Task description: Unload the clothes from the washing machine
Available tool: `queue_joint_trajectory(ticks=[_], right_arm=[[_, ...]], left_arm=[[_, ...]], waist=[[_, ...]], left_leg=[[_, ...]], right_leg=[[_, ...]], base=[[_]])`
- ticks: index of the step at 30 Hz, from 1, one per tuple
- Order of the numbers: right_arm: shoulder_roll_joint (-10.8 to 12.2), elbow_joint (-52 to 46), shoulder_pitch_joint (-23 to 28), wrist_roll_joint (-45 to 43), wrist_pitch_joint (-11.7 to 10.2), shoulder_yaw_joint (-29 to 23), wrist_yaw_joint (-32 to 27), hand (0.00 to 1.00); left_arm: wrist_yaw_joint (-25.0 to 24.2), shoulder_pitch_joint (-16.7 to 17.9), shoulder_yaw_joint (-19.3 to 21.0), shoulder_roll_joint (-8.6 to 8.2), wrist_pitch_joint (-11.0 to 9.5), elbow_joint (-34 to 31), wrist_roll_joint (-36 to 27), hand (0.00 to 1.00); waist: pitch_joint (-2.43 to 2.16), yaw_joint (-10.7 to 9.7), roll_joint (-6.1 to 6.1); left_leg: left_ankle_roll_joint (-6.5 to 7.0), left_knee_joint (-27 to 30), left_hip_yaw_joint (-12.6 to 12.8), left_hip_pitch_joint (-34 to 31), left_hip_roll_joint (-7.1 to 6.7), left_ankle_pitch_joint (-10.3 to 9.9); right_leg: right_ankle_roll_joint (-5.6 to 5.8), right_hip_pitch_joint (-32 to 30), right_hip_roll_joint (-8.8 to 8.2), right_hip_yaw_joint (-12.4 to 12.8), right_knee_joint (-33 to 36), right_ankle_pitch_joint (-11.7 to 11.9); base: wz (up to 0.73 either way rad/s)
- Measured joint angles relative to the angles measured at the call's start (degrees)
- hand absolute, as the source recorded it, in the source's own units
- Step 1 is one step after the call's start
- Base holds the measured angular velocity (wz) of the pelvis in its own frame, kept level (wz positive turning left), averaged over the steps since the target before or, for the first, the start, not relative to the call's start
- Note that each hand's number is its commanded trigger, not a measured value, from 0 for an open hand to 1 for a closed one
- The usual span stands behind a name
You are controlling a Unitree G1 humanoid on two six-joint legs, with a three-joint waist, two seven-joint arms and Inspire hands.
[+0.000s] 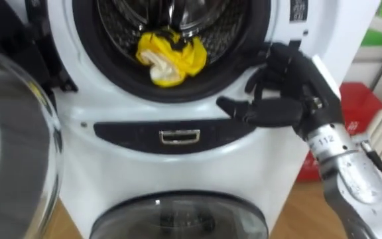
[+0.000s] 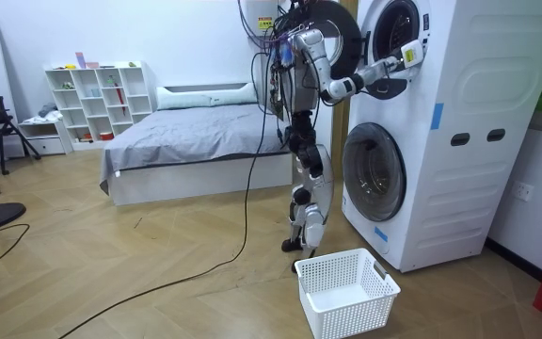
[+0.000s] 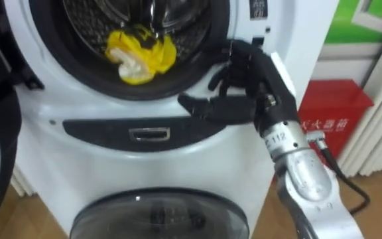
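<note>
**Nearly at the drum mouth: right robot hand empty, yellow clothes waiting inside**

Closest to me is the lower machine's round door point(image 1: 178, 216), with the swung-open glass door point(image 1: 12, 153) of the upper washing machine point(image 1: 78, 143) at my left. Just past those, the right robot hand point(image 1: 287, 96) hangs in front of the white panel, to the right of the drum opening and a little below its rim. Its thumb is stretched toward the left and its fingers point(image 1: 270, 66) are loosely bent. It is spread and holds nothing.

Beyond it, the yellow clothes point(image 1: 171, 58) lie bunched low at the front of the drum point(image 1: 207, 26), just inside the dark door seal point(image 1: 111, 76).

To do this reach well, I'd lift the wrist over the seal before moving left, so the fingers don't catch on the rubber. I'd keep the hand wide until it is over the thick middle of the bunch, then close on that rather than on a loose edge. I'd draw the bunch straight out toward me, high enough to clear the lip.

In the room view, the white basket point(image 2: 346, 292) sits on the floor by the robot's feet, in front of the lower machine.
</note>
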Motion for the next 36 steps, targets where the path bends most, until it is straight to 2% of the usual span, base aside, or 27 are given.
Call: queue_joint_trajectory(ticks=[4,10,17,20,26,28,31,36], right_arm=[[0.2,0.0,0.0,0.3,1.2,-0.2,0.1,0.0],[0.5,0.1,0.0,-1.0,1.5,0.3,-0.1,0.0],[1.4,-1.5,0.0,-4.1,1.6,1.6,3.4,0.0],[1.4,-3.4,0.5,-3.8,1.7,1.7,4.9,0.0],[1.0,-7.3,3.6,-1.7,1.4,3.9,7.7,0.0],[0.8,-7.8,5.2,-1.1,0.2,4.4,9.0,0.0],[0.6,-10.5,8.2,0.9,0.1,5.9,11.8,0.0],[-0.1,-11.4,8.8,1.6,1.7,9.8,18.1,0.0]], left_arm=[[-1.0,0.1,0.0,-0.02,0.0,-0.1,0.4,0.0],[-0.9,1.1,0.1,-0.06,-0.1,0.1,0.5,0.0],[-1.1,4.1,0.3,-0.05,0.0,0.5,0.5,0.0],[-1.3,4.3,0.3,-0.06,0.0,0.3,0.5,0.0],[-1.3,4.0,0.1,-0.04,-0.7,0.1,-0.1,0.0],[-1.0,3.9,-0.4,0.03,-1.7,0.1,-0.2,0.0],[-0.8,4.2,-0.8,0.04,-2.6,0.1,-0.1,0.0],[-0.8,4.4,-0.9,0.39,-2.8,0.1,-0.1,0.0]], waist=[[-0.09,0.5,-0.29],[-0.61,0.9,-1.05],[-0.65,1.8,-0.94],[-0.76,1.8,-0.8],[-1.08,1.7,-0.52],[-1.18,1.7,-0.58],[-1.2,1.8,-0.64],[-1.08,2.3,-0.98]], left_leg=[[-0.98,-0.4,-1.2,0.0,0.32,0.6],[-2.21,-0.7,-2.5,-0.8,0.86,1.4],[-3.23,-0.7,-2.5,-1.0,1.92,1.3],[-3.65,-0.6,-2.4,-2.2,2.62,1.5],[-4.14,-1.5,-2.3,-1.7,2.66,2.0],[-4.2,-1.7,-2.3,-1.5,2.66,2.0],[-4.36,-1.7,-2.3,-1.2,2.73,1.8],[-4.4,-1.7,-2.9,-1.3,2.71,1.5]], right_leg=[[-0.66,0.7,0.32,-1.4,-0.9,0.4],[-1.81,1.0,1.43,-2.3,-2.5,1.2],[-3.03,1.0,2.71,-2.2,-3.4,1.3],[-3.53,0.2,2.83,-3.0,-3.4,1.2],[-4.45,0.3,3.03,-3.5,-3.5,1.1],[-4.51,0.6,3.16,-3.5,-3.9,1.1],[-4.44,1.2,3.44,-3.5,-4.6,1.1],[-4.25,1.7,3.72,-3.5,-5.4,1.0]], base=[[0.15],[0.09],[0.0],[0.09],[0.01],[0.02],[0.0],[0.07]])
